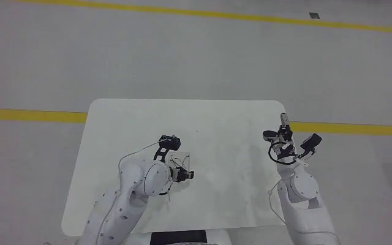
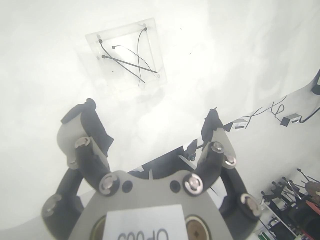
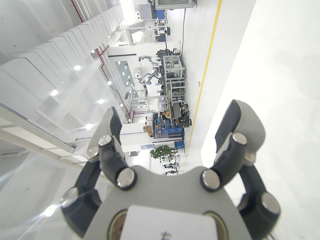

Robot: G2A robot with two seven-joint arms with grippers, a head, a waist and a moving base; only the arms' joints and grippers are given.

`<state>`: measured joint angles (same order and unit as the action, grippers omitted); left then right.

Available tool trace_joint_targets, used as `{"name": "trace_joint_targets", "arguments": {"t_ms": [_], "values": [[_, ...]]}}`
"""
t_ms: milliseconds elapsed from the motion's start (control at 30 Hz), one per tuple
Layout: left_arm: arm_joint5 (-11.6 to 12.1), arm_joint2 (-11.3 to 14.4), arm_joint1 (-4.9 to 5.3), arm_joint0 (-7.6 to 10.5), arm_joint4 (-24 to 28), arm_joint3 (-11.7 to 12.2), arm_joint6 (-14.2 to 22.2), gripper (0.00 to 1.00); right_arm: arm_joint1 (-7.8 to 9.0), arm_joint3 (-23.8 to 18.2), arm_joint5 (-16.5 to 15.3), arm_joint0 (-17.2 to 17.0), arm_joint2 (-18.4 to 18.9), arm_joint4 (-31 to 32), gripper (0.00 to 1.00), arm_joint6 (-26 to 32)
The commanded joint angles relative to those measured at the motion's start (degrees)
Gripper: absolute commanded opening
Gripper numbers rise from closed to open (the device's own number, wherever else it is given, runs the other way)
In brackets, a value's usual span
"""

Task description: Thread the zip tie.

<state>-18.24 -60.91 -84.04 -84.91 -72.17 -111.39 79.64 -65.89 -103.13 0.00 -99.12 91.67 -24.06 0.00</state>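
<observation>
Several black zip ties (image 2: 130, 64) lie crossed in a shallow clear square tray (image 2: 157, 51) on the white table. My left gripper (image 2: 150, 118) hovers above and just short of the tray, open, with nothing between its fingers. From the top view the left gripper (image 1: 177, 158) sits over the tray (image 1: 185, 160) near the table's front left. My right gripper (image 1: 291, 138) is raised at the table's right side, far from the tray. It is open and empty, and in its wrist view the right gripper (image 3: 175, 118) points out past the table edge toward the room.
The white table (image 1: 233, 122) has rounded corners, and its right edge lies close to the right arm. A small grey box with cables (image 2: 290, 120) lies on the floor beyond the front edge. Yellow floor lines (image 1: 37, 115) run behind the table.
</observation>
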Motion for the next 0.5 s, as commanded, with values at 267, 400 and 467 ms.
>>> {"name": "trace_joint_targets", "arguments": {"t_ms": [267,400,467], "values": [[0.0,0.01,0.0,0.0,0.0,0.03,0.0,1.0,0.0,0.0,0.0,0.0,0.0,0.0,1.0,0.0],[-0.67,0.67,-0.08,0.24,-0.21,0.04,-1.46,1.0,0.0,0.0,0.0,0.0,0.0,0.0,1.0,0.0],[-1.25,1.36,-0.21,0.53,-1.89,0.02,-1.55,1.0,0.0,0.0,0.0,0.0,0.0,0.0,1.0,0.0]]}}
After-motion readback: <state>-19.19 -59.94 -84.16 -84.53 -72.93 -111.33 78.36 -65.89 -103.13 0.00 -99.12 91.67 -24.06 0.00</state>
